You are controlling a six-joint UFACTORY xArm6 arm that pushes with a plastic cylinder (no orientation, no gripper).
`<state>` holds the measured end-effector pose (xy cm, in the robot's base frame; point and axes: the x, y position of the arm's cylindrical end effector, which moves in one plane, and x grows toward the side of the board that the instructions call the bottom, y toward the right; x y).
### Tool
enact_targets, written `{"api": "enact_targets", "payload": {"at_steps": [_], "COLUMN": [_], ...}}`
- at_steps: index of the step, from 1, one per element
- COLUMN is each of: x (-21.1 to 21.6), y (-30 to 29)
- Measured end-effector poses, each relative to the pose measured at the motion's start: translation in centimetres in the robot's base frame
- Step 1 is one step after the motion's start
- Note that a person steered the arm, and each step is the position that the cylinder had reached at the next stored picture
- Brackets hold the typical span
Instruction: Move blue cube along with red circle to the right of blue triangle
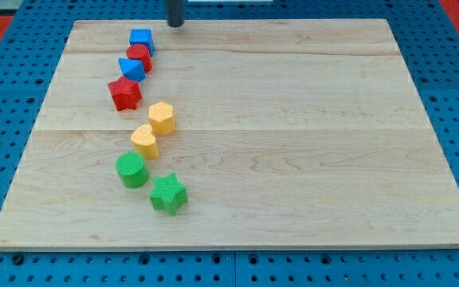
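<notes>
The blue cube (141,38) sits near the view's top left of the wooden board (293,143). The red circle (139,57) touches it just below. The blue triangle (132,68) sits against the red circle's lower side. My tip (175,24) is at the board's top edge, a little to the right of the blue cube and apart from it.
A red star (124,93) lies below the blue triangle. A yellow hexagon (162,117) and a yellow heart (144,141) follow lower down. A green circle (131,170) and a green star (168,194) lie near the view's bottom left.
</notes>
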<state>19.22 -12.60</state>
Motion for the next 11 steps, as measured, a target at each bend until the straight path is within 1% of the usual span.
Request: {"api": "enact_targets", "payload": {"at_steps": [1, 2, 5, 6, 7, 8, 11], "x": [0.0, 0.8, 3.6, 2.2, 0.0, 0.8, 4.9], "y": [-8.9, -10.7, 2.2, 3.4, -0.7, -3.1, -3.1]}}
